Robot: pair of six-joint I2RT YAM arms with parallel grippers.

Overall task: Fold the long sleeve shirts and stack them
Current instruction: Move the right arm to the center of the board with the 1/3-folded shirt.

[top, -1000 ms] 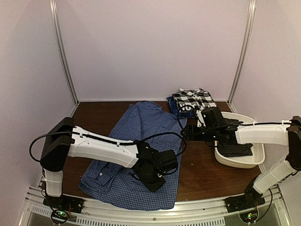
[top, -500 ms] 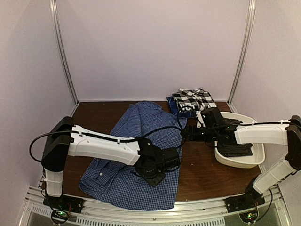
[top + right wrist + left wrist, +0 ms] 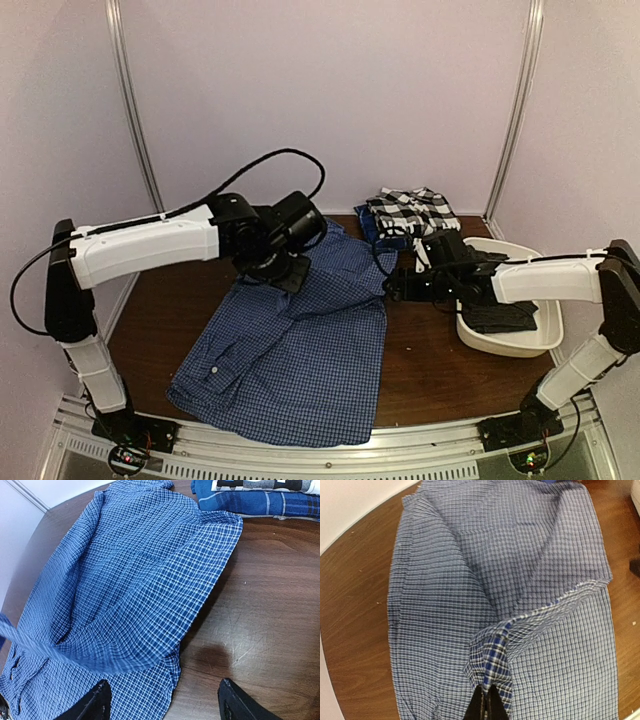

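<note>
The blue-and-white fine-check shirt lies spread across the table's middle. My left gripper is raised over its back half and is shut on a pinched fold of it; in the left wrist view the closed fingertips hold a peak of cloth above the rest of the shirt. My right gripper is open and empty, just right of the shirt's right edge, low over the wood. The black-and-white large-check shirt lies folded on the dark blue shirt at the back; the dark blue one also shows in the right wrist view.
A white plastic tub with a dark item inside stands at the right, under my right arm. Bare brown wood lies between shirt and tub. Pale walls and metal posts close in the back and sides.
My left arm has swung from the shirt's near right part up and back-left, lifting a fold of the fine-check shirt with it. My right arm has barely moved.
</note>
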